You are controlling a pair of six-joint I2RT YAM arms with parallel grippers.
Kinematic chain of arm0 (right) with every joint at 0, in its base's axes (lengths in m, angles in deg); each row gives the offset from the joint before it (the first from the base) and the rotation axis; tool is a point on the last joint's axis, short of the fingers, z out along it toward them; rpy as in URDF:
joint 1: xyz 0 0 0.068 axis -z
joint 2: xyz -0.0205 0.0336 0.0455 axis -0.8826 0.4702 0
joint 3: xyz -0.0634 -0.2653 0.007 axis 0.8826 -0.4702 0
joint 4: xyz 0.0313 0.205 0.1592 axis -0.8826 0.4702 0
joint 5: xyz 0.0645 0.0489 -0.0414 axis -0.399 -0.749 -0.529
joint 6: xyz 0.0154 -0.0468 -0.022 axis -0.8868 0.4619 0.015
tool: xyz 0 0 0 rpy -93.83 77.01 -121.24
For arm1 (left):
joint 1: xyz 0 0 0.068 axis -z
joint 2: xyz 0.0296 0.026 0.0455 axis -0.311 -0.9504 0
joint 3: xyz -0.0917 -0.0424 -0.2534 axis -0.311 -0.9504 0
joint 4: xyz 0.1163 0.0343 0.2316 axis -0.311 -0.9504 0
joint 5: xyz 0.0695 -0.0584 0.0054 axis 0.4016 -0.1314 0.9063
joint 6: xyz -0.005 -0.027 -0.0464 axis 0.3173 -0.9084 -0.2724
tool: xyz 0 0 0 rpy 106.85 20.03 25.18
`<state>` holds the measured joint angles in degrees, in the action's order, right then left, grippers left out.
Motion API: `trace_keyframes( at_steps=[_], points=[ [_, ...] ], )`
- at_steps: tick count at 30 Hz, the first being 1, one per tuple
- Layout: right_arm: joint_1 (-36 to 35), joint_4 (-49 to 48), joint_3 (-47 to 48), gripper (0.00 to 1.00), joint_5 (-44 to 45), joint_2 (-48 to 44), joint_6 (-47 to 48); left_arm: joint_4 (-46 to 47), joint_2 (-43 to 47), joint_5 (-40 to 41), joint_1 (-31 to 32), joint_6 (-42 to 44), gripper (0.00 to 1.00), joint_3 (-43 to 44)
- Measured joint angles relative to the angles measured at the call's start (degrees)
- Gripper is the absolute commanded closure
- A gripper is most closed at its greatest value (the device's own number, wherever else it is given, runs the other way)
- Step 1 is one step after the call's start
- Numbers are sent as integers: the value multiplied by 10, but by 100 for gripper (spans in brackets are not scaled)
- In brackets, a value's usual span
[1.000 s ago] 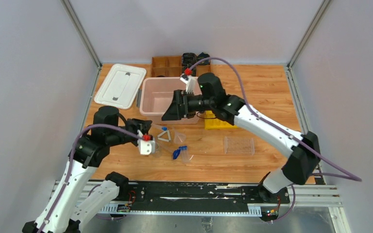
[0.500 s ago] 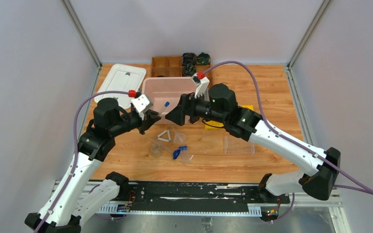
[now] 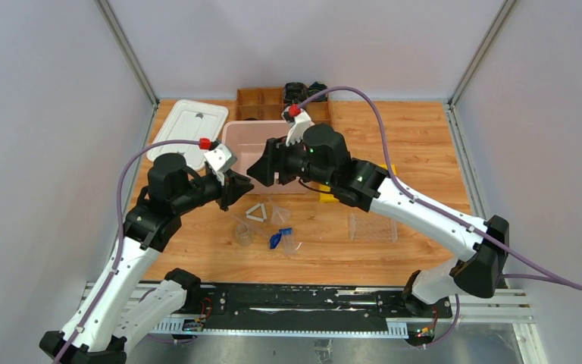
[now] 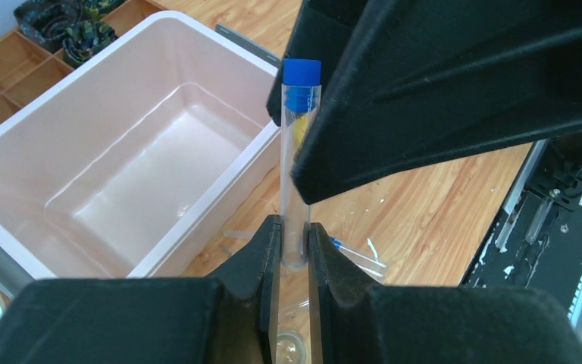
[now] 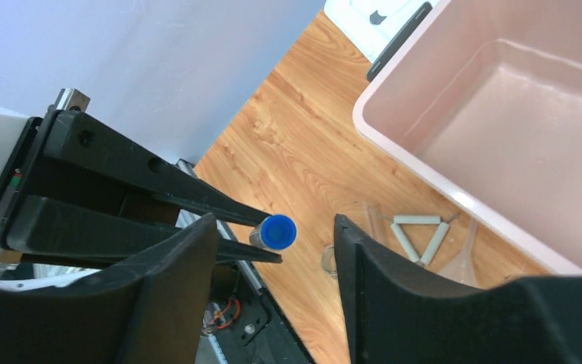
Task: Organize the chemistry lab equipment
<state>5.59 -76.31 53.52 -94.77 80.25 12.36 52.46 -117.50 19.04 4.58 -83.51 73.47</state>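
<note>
My left gripper is shut on the lower end of a clear tube with a blue cap, held upright in front of the pink bin. My right gripper is open, with its fingers either side of the blue cap and not touching it. In the top view the two grippers meet at the bin's near left corner, and the tube is hidden there. On the table lie a white triangle, a clear funnel, a little beaker, another capped tube and a small blue piece.
The pink bin stands open, with its white lid to the left. A wooden compartment box is behind it. A yellow block and a clear rack lie right of the loose glassware.
My left gripper rose a little with the tube, up to the bin's front. My right gripper rose a little and now has its open fingers round the tube's cap.
</note>
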Motion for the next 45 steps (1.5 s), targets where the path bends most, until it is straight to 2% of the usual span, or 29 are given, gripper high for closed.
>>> trace_keyframes(
  at_steps=[7,8,11,12,14,15,20,26,30,36,45],
  points=[
    [-2,-2,11,83,6,19,7,-2,0,3,0,-3,100,-1],
    [-2,-3,12,88,4,20,3,-4,-1,4,0,-3,97,-1],
    [-4,-3,14,100,3,19,2,-3,-3,3,0,-3,62,-2],
    [-4,-3,15,100,3,19,2,-3,-3,3,0,-3,48,-2],
    [-4,6,15,100,10,19,8,-3,-3,4,0,-1,9,-2],
    [-4,11,15,100,14,17,12,-4,-5,5,0,-2,1,-2],
    [0,45,-1,100,51,-13,44,-25,-19,13,0,-6,0,3],
    [30,99,-54,100,110,-99,99,-106,-91,44,0,8,0,67],
    [54,135,-115,100,155,-156,131,-147,-127,61,-9,12,0,78],
    [73,177,-224,100,216,-219,154,-182,-165,60,-57,12,0,105],
    [85,179,-305,100,275,-249,164,-198,-183,78,-73,26,0,148]
  ],
)
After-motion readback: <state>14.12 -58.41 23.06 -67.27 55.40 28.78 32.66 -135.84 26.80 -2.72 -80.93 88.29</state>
